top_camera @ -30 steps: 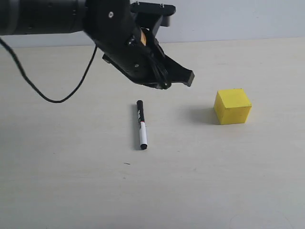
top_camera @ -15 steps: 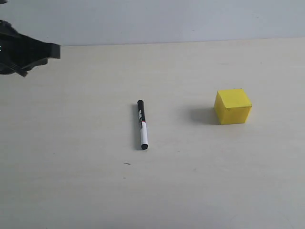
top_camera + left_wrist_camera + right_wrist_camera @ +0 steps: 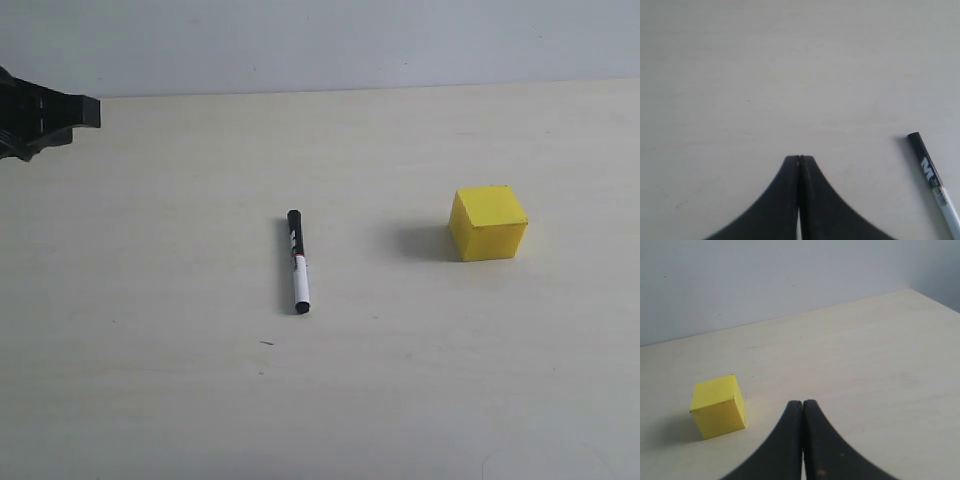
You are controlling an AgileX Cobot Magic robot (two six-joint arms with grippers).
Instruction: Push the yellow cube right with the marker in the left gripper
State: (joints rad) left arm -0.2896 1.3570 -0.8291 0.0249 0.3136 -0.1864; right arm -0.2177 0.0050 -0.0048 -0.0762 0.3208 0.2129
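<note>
In the exterior view the marker (image 3: pixel 298 262) lay flat on the pale tabletop (image 3: pixel 150 390) a little left of the middle. It ran almost straight from far to near, with its black cap at the far end and its white barrel and dark tip at the near end. The cube (image 3: pixel 487 223) sat on the tabletop to the right of the marker and well apart from it, square on its base, casting a soft shadow to its left. The left hand (image 3: pixel 85 111) showed only as a black shape at the far left edge, close to the wall (image 3: pixel 320 40) and well apart from both marker and cube; from there I could not tell how its fingers stood. In the left wrist view the left hand (image 3: pixel 800 159) had its two black fingers pressed together, with only a thin seam between them. The marker (image 3: pixel 935 185) lay on the bare tabletop (image 3: pixel 765 75) apart from the fingertips, cap end and label band in sight. In the right wrist view the right hand (image 3: pixel 802 404) likewise had its fingers closed against each other above the tabletop (image 3: pixel 880 365). The cube (image 3: pixel 718 406) rested near it but not touching, and the plain wall (image 3: pixel 765 275) rose beyond.
</note>
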